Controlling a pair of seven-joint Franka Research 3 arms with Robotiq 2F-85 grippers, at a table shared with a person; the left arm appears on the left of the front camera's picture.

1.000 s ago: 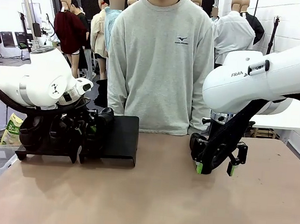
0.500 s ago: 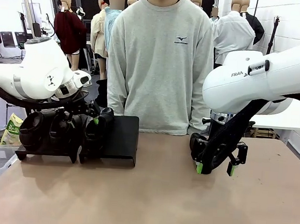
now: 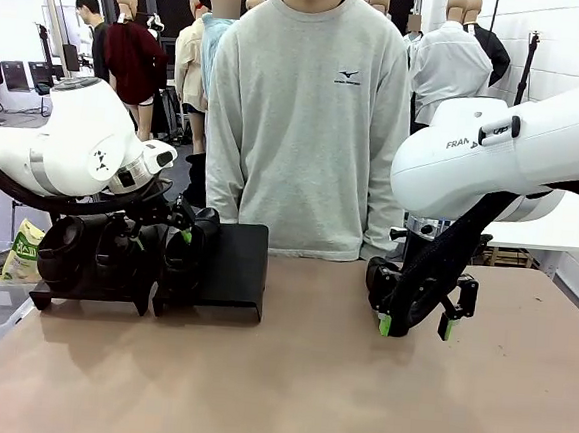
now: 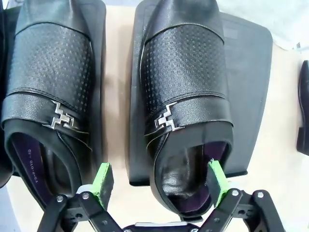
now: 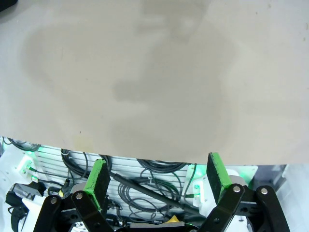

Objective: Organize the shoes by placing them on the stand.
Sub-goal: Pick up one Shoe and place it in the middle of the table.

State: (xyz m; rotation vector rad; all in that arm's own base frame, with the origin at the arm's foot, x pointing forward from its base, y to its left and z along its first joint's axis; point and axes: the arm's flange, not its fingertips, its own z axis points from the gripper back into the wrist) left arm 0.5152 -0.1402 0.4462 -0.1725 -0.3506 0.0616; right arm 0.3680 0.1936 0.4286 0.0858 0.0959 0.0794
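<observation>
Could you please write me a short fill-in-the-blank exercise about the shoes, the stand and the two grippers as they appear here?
1. The left gripper straddles the heel of a shoe with its jaws ____.
2. That shoe rests on a black ____, not on the table.
3. Each shoe's strap carries a small ____ buckle.
4. The right gripper hangs open above the bare ____.

Missing words: open; stand; silver; table

Tan table (image 3: 297, 378) — two black stands (image 3: 230, 267) on it, shoes (image 4: 186, 96) aboard
</observation>
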